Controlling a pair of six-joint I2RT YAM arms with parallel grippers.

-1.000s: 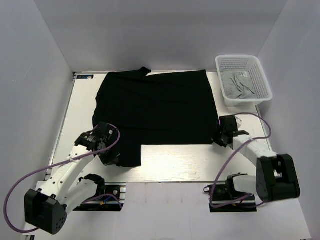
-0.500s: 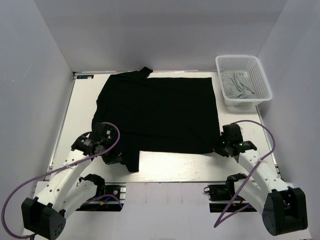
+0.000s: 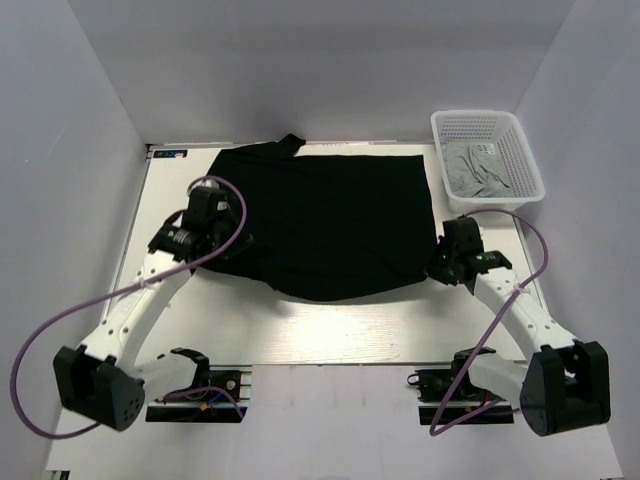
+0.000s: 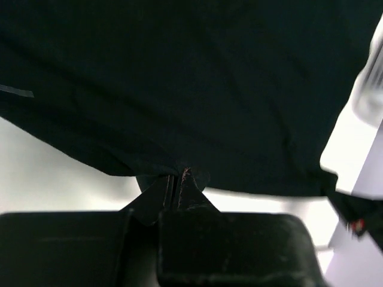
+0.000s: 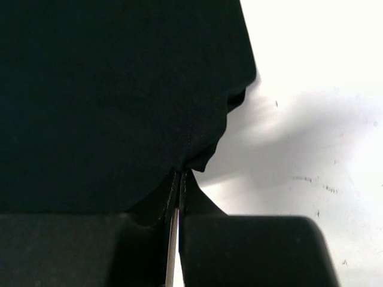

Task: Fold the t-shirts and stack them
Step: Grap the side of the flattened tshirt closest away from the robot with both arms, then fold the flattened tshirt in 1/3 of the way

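Gripping the plain black short-sleeved cloth t-shirt (image 3: 320, 215) along its near edge, both arms reach in over the white desk (image 3: 330, 335). The left fingers (image 3: 232, 250) are pressed together on a small fold of black cloth at the shirt's left side. In the left wrist view these fingers (image 4: 178, 185) meet tip to tip with the fabric pinched between them, and the dark cloth (image 4: 179, 78) fills most of the view above, with pale desk showing under its edge.

The right fingers (image 3: 438, 268) are likewise clamped on the shirt's near right corner. In the right wrist view they (image 5: 179, 184) close on a puckered point of the cloth (image 5: 108, 101), with bare desk and a soft shadow to the right.

The shirt covers the far middle of the desk, its far edge lying along the desk's far edge. Between the two holds its near edge bows toward the arm bases in a shallow curve.

At the far right corner stands a white plastic mesh basket (image 3: 442, 132). A crumpled light grey cloth t-shirt (image 3: 478, 172) lies inside it, apart from the black shirt.
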